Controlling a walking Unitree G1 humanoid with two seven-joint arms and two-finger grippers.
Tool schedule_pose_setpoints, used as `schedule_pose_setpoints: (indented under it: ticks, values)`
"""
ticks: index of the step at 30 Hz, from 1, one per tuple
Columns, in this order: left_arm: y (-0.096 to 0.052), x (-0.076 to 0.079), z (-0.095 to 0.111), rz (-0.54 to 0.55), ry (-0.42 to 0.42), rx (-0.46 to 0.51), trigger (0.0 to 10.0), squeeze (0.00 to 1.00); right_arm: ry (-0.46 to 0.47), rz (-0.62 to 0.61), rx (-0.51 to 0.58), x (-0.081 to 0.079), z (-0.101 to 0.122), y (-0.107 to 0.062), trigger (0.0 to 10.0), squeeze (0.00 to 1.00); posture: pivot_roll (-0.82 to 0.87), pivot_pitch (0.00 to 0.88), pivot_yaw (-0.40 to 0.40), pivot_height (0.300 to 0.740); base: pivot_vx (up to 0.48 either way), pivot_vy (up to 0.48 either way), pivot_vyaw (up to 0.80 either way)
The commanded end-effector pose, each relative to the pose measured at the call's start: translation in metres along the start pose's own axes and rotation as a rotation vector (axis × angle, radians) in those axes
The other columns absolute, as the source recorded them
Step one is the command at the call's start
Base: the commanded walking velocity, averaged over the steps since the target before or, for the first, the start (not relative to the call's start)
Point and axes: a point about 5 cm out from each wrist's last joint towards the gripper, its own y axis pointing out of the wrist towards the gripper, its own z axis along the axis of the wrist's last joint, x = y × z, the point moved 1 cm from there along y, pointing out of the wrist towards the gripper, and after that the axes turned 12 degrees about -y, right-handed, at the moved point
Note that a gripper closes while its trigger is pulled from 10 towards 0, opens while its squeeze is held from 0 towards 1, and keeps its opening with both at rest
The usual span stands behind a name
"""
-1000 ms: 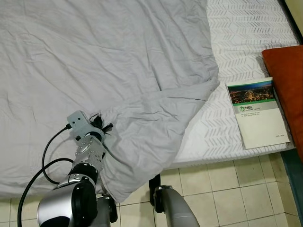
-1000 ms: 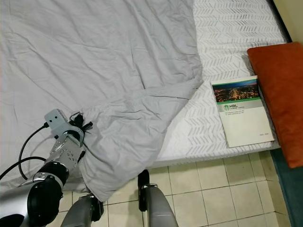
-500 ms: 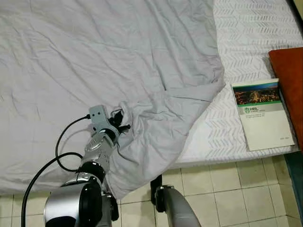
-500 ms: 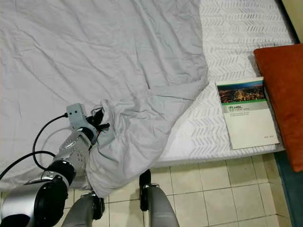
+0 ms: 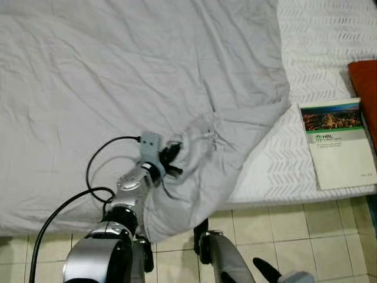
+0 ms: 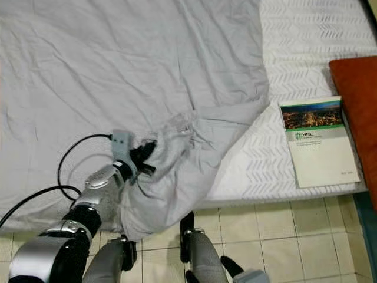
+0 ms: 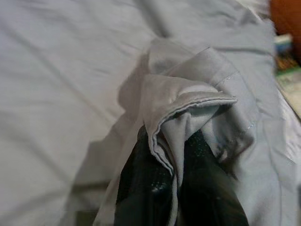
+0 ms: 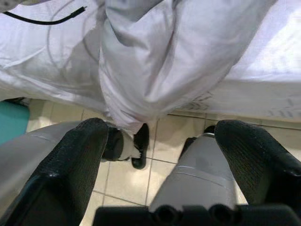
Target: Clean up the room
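A grey sheet (image 5: 129,76) lies spread over the bed, and its near right corner (image 5: 203,141) is bunched up and folded over the mattress edge. My left gripper (image 5: 171,160) is shut on that corner. In the left wrist view a hemmed fold of the sheet (image 7: 188,110) is pinched between the black fingers (image 7: 141,188). My right gripper (image 8: 162,127) hangs low over the tiled floor, open and holding nothing. One of its fingertips (image 5: 266,271) shows at the bottom edge.
A bare white patterned mattress (image 5: 318,35) shows to the right of the sheet. A book (image 5: 337,143) lies on it near the front edge, beside an orange pillow (image 5: 366,82). A black cable (image 5: 94,177) trails over the sheet. Beige floor tiles (image 5: 294,224) run along the bed.
My left gripper has moved right and up, dragging the sheet corner with it. The right gripper's fingertip has come up into the bottom of the picture.
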Motion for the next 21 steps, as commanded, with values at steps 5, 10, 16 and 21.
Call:
schedule_pose_setpoints:
  ticks: [5, 10, 16, 21]
  values:
    - [-0.008, 0.006, -0.037, -0.019, 0.024, -0.137, 0.0, 0.0, 0.023, -0.064, -0.094, 0.002, -0.021, -0.012, 10.0, 0.0, -0.28, 0.569, -0.03, 0.74, 0.0, 0.0, 0.0]
    - [-0.004, 0.012, -0.04, -0.013, 0.043, -0.159, 10.0, 0.0, 0.015, -0.121, -0.074, 0.007, -0.018, -0.011, 10.0, 0.0, -0.3, 0.531, 0.01, 0.74, 0.0, 0.0, 0.0]
    - [-0.001, 0.023, -0.049, -0.041, 0.059, -0.19, 10.0, 0.0, 0.007, -0.169, -0.09, 0.015, -0.021, -0.021, 10.0, 0.0, -0.34, 0.524, -0.001, 0.74, 0.0, -0.381, 0.0]
    - [0.005, 0.037, -0.057, -0.063, 0.05, -0.207, 10.0, 0.0, -0.017, -0.145, -0.077, 0.017, -0.012, -0.02, 10.0, 0.0, -0.37, 0.512, -0.048, 0.74, 0.0, -0.48, 0.0]
